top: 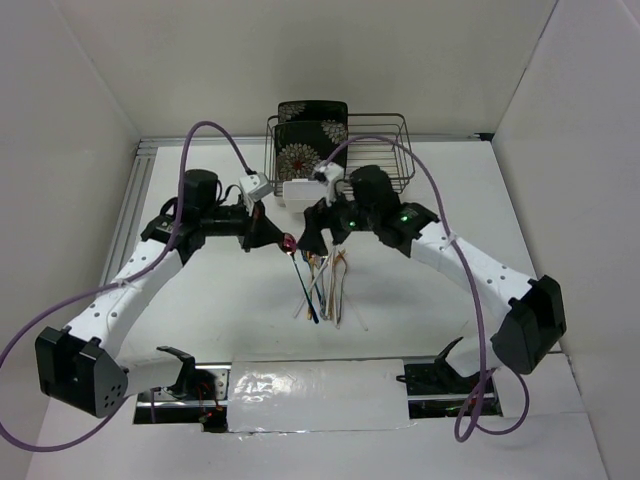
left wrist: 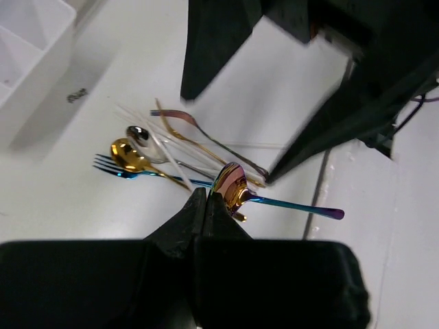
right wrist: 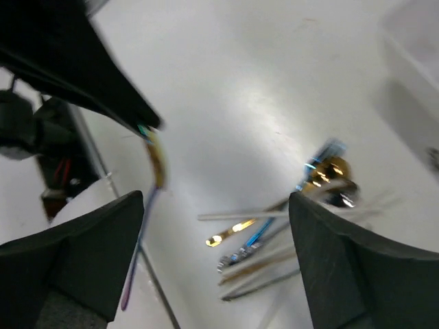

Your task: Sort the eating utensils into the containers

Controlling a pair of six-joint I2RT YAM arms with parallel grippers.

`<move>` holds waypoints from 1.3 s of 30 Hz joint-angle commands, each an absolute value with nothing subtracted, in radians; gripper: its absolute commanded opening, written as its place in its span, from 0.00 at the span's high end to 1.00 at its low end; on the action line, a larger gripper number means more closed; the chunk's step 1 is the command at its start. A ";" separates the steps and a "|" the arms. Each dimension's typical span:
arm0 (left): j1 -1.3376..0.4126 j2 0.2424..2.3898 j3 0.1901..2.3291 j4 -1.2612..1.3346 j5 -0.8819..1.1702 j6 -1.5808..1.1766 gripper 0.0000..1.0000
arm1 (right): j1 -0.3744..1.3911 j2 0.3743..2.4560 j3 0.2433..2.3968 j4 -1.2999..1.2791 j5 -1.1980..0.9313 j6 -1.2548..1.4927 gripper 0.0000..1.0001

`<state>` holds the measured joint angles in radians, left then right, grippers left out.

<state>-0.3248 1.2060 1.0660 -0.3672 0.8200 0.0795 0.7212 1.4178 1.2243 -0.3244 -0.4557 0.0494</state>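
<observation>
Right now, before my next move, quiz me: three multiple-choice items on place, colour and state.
1. The floral plate stands: A in the wire rack; B on the table; C in the caddy.
2. The fork in the pile is: A gold; B blue; C white.
3. The pink spoon is: A lying in the pile; B standing in the caddy; C pinched by the left gripper.
1 A, upright among the wires; 2 B, blue tines beside the gold spoon; 3 C, shut fingers grip it near its bowl; the right gripper is open.
</observation>
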 commanded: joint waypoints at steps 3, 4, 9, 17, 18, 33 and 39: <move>-0.272 1.218 1.123 -0.270 0.712 0.110 1.00 | 0.539 1.264 1.235 -0.379 -0.331 0.199 0.00; -0.265 1.239 1.134 -0.259 0.695 0.109 1.00 | 0.508 1.244 1.226 -0.388 -0.331 0.215 0.00; -0.233 1.304 1.230 -0.161 0.570 0.112 1.00 | 0.345 1.155 1.152 -0.419 -0.316 0.250 0.00; -0.199 1.419 1.416 0.016 0.404 0.163 1.00 | 0.288 1.100 0.973 -0.341 -0.238 0.281 0.00; -0.199 1.417 1.420 0.034 0.394 0.178 1.00 | 0.290 1.095 0.956 -0.313 -0.217 0.290 0.00; -0.161 1.540 1.431 0.184 0.342 0.236 1.00 | 0.282 1.141 0.894 -0.258 -0.156 0.259 0.00; -0.161 1.543 1.371 0.224 0.353 0.245 1.00 | 0.282 1.183 0.862 -0.230 -0.156 0.244 0.00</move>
<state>-0.1638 1.5478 1.3911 0.1238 0.3416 0.2115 0.2886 1.1595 0.8860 -0.2985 -0.1707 0.2626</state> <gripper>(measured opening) 0.036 0.999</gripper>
